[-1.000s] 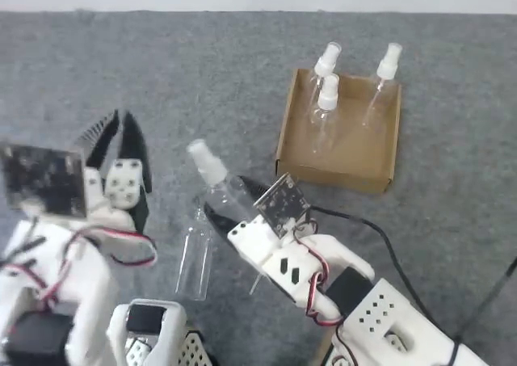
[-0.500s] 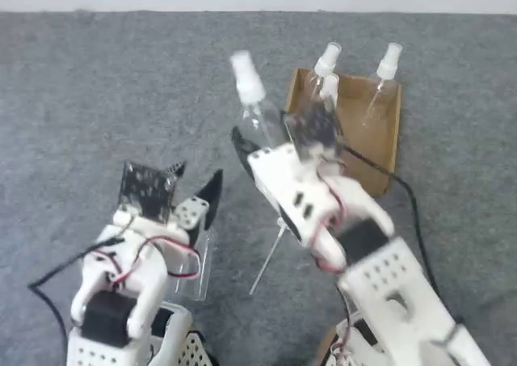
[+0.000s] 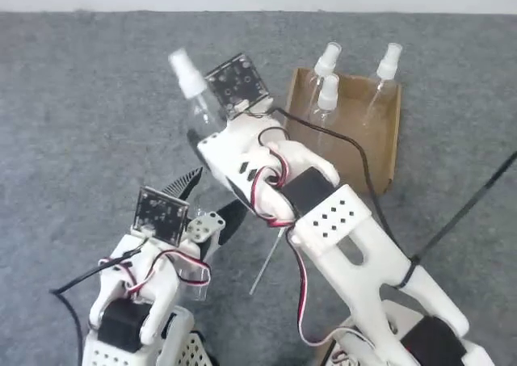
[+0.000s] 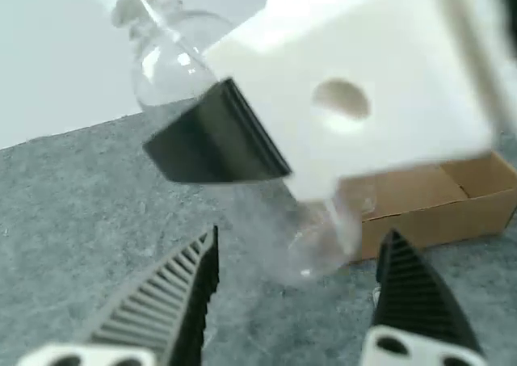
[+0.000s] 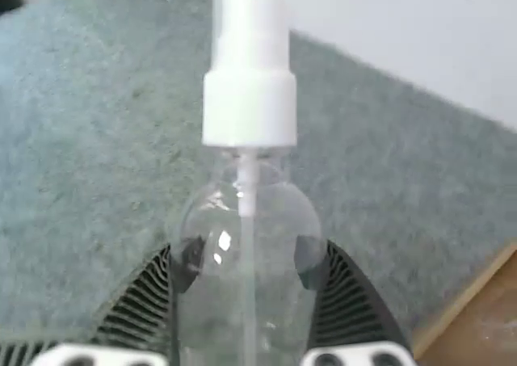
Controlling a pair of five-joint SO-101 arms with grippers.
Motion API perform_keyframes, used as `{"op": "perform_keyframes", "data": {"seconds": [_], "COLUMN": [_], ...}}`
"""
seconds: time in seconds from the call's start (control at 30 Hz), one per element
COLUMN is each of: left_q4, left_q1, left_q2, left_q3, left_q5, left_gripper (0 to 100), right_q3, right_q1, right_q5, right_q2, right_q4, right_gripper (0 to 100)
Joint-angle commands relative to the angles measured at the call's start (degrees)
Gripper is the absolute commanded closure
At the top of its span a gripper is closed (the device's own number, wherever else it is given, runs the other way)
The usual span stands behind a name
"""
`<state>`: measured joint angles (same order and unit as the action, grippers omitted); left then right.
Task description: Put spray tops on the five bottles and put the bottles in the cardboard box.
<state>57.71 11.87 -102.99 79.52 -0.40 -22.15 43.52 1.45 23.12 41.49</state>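
The right gripper (image 5: 242,313) is clamping the clear bottle (image 5: 242,245) round its belly, jaws narrowed to the bottle's width, and is holding it off the grey worktop (image 3: 97,99). The grip is sitting below the shoulder, so it is leaving the neck and the white spray top (image 5: 246,83) free. That looks suited to lowering the bottle base-first into the cardboard box (image 3: 380,168). In the high view the held bottle is hanging near the box's side wall, not over it, while three capped bottles (image 3: 326,111) are standing inside.

The left gripper (image 3: 212,204) is gaping wide and gripping nothing, its dark fingers (image 4: 182,297) pointing up toward the lifted bottle without touching it. Under the left arm, what looks like a second clear bottle (image 3: 196,279) is lying on the worktop, probably waiting for its top. A thin white tube (image 3: 266,261) is lying between the arms.
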Motion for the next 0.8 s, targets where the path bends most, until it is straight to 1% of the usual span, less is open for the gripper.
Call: {"op": "perform_keyframes", "data": {"seconds": [0.0, 0.17, 0.3, 0.43, 0.53, 0.67, 0.77], "left_q4": [-2.11, -1.93, -1.85, -1.67, -1.58, -1.93, -2.02], "left_q1": [-1.32, -1.23, -1.14, -1.05, -1.05, -1.05, -1.05], "left_q2": [-0.88, -0.88, -0.88, -0.88, -0.88, -1.14, -1.14], "left_q3": [-0.13, -0.04, -0.04, -0.04, 0.04, 1.19, 1.45], "left_q5": [-0.09, -0.09, -0.09, -0.09, -0.09, -0.09, -0.09], "left_gripper": [71, 71, 71, 71, 71, 71, 71], "right_q3": [4.84, 1.32, -2.46, -3.25, -2.46, -0.09, 0.70], "right_q1": [0.84, 0.57, 0.48, -0.48, -5.41, -16.92, -26.33], "right_q5": [0.62, 0.62, 0.53, 0.44, -0.26, -5.98, -8.00], "right_q2": [5.23, 13.05, 17.80, 18.51, 18.51, 18.51, 18.68], "right_q4": [8.13, 12.70, 12.70, 12.70, 12.79, 14.73, 15.16], "right_gripper": [99.3, 99.3, 99.3, 99.3, 99.3, 99.3, 99.3]}}
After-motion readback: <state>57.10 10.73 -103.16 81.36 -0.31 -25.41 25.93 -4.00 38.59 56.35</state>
